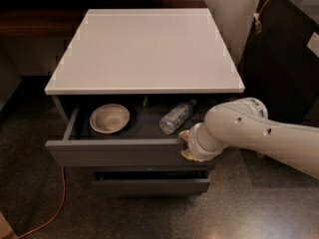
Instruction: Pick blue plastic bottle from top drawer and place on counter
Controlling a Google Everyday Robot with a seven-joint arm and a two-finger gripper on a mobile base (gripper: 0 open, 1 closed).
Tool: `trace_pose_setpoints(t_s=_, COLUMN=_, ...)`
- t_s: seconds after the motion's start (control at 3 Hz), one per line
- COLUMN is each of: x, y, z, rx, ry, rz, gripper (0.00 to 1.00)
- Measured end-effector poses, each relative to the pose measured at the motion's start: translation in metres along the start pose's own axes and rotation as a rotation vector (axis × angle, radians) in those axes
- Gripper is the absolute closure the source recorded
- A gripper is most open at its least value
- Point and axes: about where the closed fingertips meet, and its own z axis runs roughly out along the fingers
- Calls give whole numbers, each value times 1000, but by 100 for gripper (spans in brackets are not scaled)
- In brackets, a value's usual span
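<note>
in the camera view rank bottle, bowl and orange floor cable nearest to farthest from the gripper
The gripper is at the front right of the drawer.
1. bottle, just behind it
2. bowl, drawer's left side
3. cable, floor, far left

Clear plastic bottle in matt drawer; smooth end effector at its front

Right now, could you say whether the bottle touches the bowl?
Apart: the camera view shows bare drawer floor between bottle and bowl; gripper at the drawer front.
</note>
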Motion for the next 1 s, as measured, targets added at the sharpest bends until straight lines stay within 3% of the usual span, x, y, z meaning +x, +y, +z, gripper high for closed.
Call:
trace_pose_setpoints(t_s=0.67, x=1, y=3, z=-1, rx=-1, ry=-1, rz=2, gripper=100)
trace_pose_setpoints(t_s=1.0, x=4, y=23, z=-4, rx=-3, ry=-4, rz=14, gripper=100)
